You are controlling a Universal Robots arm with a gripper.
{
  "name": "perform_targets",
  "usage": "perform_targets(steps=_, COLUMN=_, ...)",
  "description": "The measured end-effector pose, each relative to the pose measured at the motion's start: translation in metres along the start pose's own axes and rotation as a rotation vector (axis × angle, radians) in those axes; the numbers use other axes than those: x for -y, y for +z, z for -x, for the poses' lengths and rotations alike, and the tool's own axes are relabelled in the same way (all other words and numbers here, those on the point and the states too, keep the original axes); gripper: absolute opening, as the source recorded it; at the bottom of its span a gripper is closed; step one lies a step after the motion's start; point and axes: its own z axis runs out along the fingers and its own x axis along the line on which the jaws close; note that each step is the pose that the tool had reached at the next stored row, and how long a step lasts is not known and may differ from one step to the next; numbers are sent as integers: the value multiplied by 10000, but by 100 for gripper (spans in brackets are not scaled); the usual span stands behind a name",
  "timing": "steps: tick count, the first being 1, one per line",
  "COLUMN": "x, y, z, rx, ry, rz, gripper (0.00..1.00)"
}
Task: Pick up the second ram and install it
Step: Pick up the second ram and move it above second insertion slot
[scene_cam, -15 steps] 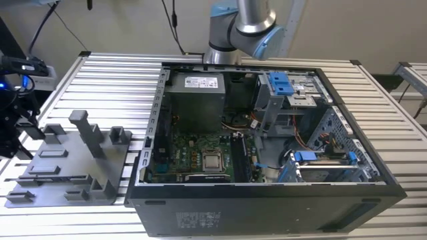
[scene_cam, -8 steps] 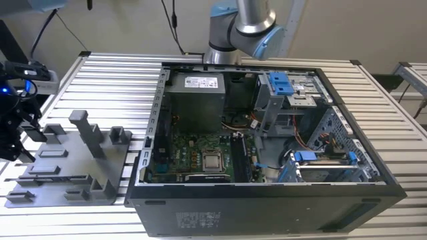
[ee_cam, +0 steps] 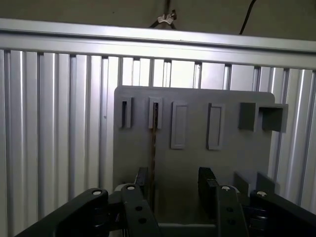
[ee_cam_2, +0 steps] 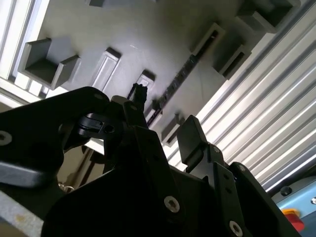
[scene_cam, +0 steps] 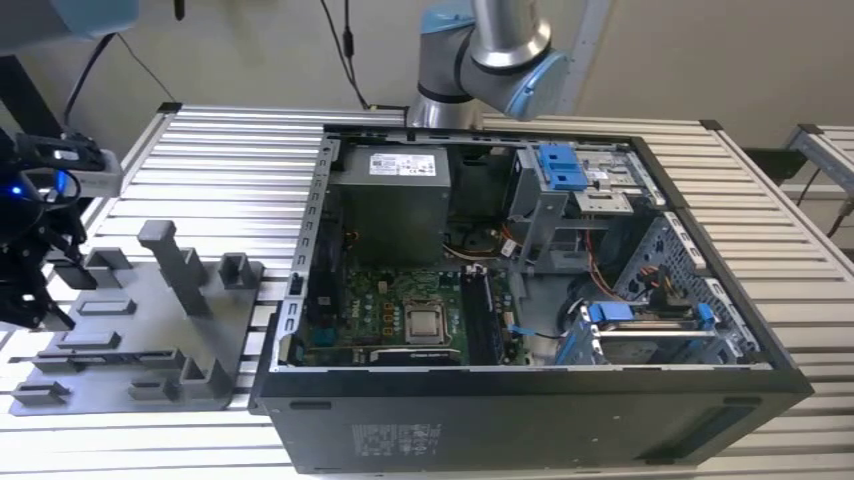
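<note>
A: Surface and setting?

B: Slatted aluminium bench (scene_cam: 200,150), pale wall behind. One open computer case (scene_cam: 534,430) across the middle. One grey holder plate (scene_cam: 134,330) toward the bench edge at the exterior view's left.

A: Task item?

B: The second ram (ee_cam: 153,143). Thin dark strip, standing on edge in a long slot of the holder plate. Not lifted.

A: State of the gripper (ee_cam: 175,180)?

B: Black, poised over the plate, jaws apart, holding nothing. In both wrist views the strip runs between the two fingers, closer to one finger (ee_cam: 142,178) than to the other. Whether that finger touches it, cannot tell.

A: Handling note for the pick?

B: Judgement only. Centre the jaws so both pads meet the flat faces together, since closing off-centre would likely lever the stick sideways in its slot. Grip near mid-length. Draw straight up along the slot, without twist.

A: Other entries, obstructions?

B: Tall grey post (scene_cam: 174,262) and several holder blocks (scene_cam: 240,270) on the same plate, near the slot. The post looks likeliest to be clipped. Shallow rectangular recesses (ee_cam: 178,126) lie beside the strip. Inside the case are the motherboard (scene_cam: 400,300) and the blue drive brackets (scene_cam: 561,165). The arm (scene_cam: 487,45) rises by the bench's far edge.
</note>
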Motion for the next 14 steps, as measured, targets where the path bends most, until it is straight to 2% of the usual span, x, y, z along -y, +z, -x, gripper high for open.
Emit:
perform_targets(steps=6, x=-1, y=94, z=-10, rx=-1, ry=-127, rz=3, gripper=54)
perform_targets(steps=14, x=-4, y=193, z=-91, rx=-2, ry=-336, rz=0, gripper=54)
